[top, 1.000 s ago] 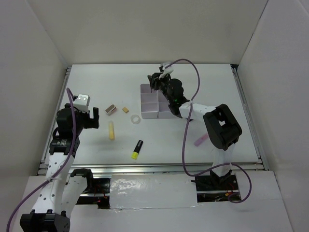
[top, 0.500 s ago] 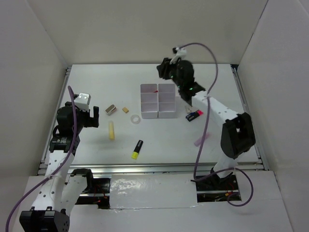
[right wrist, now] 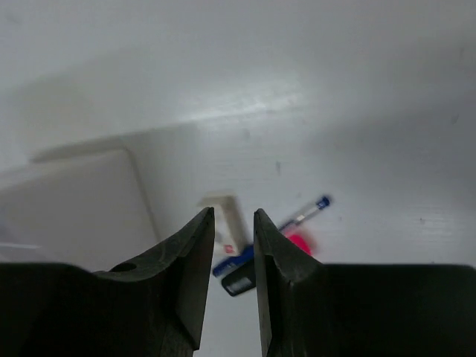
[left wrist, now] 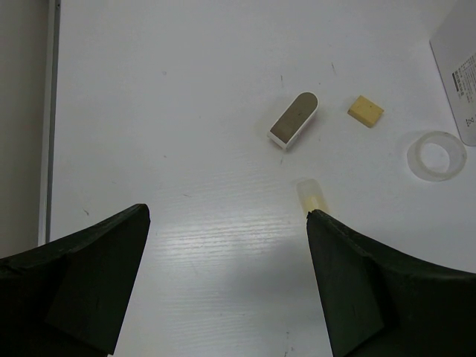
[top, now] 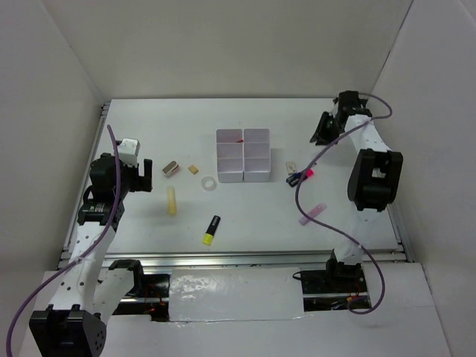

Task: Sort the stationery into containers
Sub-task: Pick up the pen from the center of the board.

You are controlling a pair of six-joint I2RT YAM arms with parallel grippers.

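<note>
Top external view: white desk (top: pixel 253 216) boxed in by plain white walls, with a metal rail along the near edge. The containers (top: pixel 242 155), a white two-column block, sit mid-desk, with a red pen (top: pixel 239 139) in the far-left compartment. Left of the block lie a metal clip (top: pixel 171 169), tan eraser (top: pixel 193 169), clear tape ring (top: pixel 210 183), pale yellow stick (top: pixel 172 201) and yellow-black highlighter (top: pixel 212 230). Right of it lie a pink-black highlighter (top: pixel 300 177) and lilac tube (top: pixel 313 214). The left gripper (top: pixel 143 181) hangs over the left side; the right gripper (top: pixel 320 132) is at the far right edge. No writing can be read.

Left wrist view: the left gripper (left wrist: pixel 227 216) has its jaws spread wide and holds nothing. Below it are the clip (left wrist: pixel 293 119), eraser (left wrist: pixel 365 111), tape ring (left wrist: pixel 436 156) and the stick's end (left wrist: pixel 311 196). The containers' wall (left wrist: pixel 461 67) carries a printed label, too small to read. The desk has a faint grain and a few specks.

Right wrist view: the right gripper (right wrist: pixel 232 216) has its jaws down to a narrow slit with nothing between them. Below, blurred, are the pink-black highlighter (right wrist: pixel 297 243), a blue-tipped pen (right wrist: pixel 305 213) and the containers (right wrist: pixel 74 201).
</note>
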